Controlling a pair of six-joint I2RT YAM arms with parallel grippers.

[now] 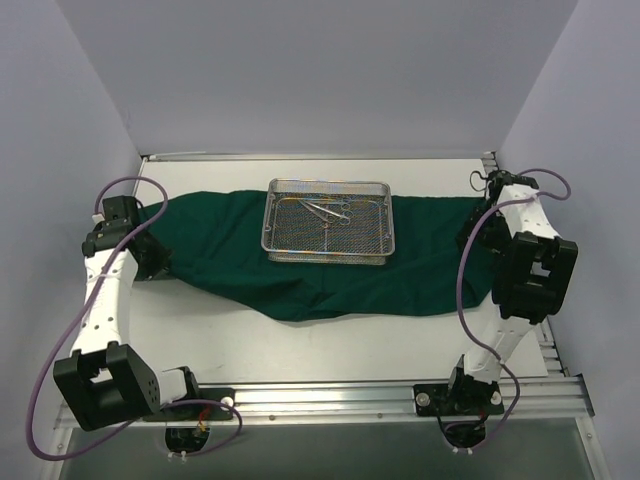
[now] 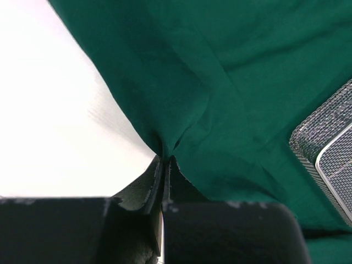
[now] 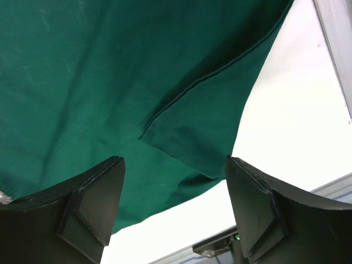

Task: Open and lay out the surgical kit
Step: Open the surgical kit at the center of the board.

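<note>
Two arms are set at opposite ends of the cloth [image 1: 300,270], which is spread left to right across the table [image 1: 200,340]. The tray [image 1: 327,256] is seen on the cloth's far middle, with the instruments [image 1: 328,211] lying inside it. The left gripper [image 2: 165,159] is clamped on the cloth's left edge, where the fabric is gathered into a pinch between the closed jaws. The right gripper [image 3: 173,160] is held with its jaws apart over the right end. A folded-over corner is seen below, between them, and nothing is gripped.

The step in hand is judged to be the flattening of the wrap. It would be done well if the folded flap were taken close to its hemmed edge, one layer only, and drawn right and low, with the left pinch used as an anchor. Pulls should be gentle and even, so that the tray is not dragged or tipped and the instruments are not shaken out.
</note>
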